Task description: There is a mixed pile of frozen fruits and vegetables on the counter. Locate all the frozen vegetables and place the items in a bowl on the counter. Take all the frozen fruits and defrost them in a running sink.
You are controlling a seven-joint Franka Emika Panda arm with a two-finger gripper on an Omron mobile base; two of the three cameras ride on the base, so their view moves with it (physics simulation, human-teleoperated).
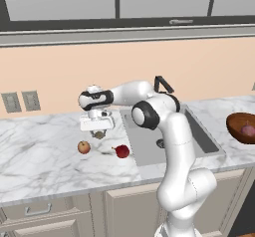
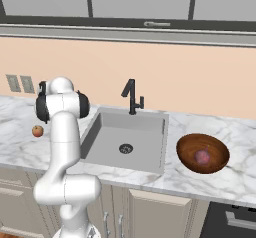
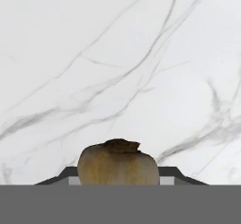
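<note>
Olive-brown fruit (image 3: 117, 164) is seen seated between the finger tips of the gripper (image 1: 99, 133), with the dark pads pressed against both its flanks in the hand view; the pincer is judged narrowed onto this piece and holding it. In the left base view the same fruit (image 1: 99, 135) hangs just under the hand, at or barely above the white marble counter (image 1: 40, 151); contact with the worktop cannot be settled from these views.

Relation governing the coming move: the sink (image 1: 149, 141) lies to the right of the gripper, near it, with only a strip of counter between the held piece and the basin's left rim. The black faucet (image 2: 132, 96) stands at the basin's far edge. Travel rightward over the rim is judged to be what the step calls for, preceded by a lift. The fruit is roughly round, so no long axis is noted.

Two fruits are recorded lying on the counter near the hand: the orange-yellow apple (image 1: 83, 147) on the left and the dark red stemmed fruit (image 1: 122, 151) on the right, just beside the sink's left rim and close to the transfer path. The wooden bowl (image 2: 190, 157) sits on the counter right of the sink, with the pinkish-purple vegetable (image 2: 202, 156) inside it; that portion is judged complete.
</note>
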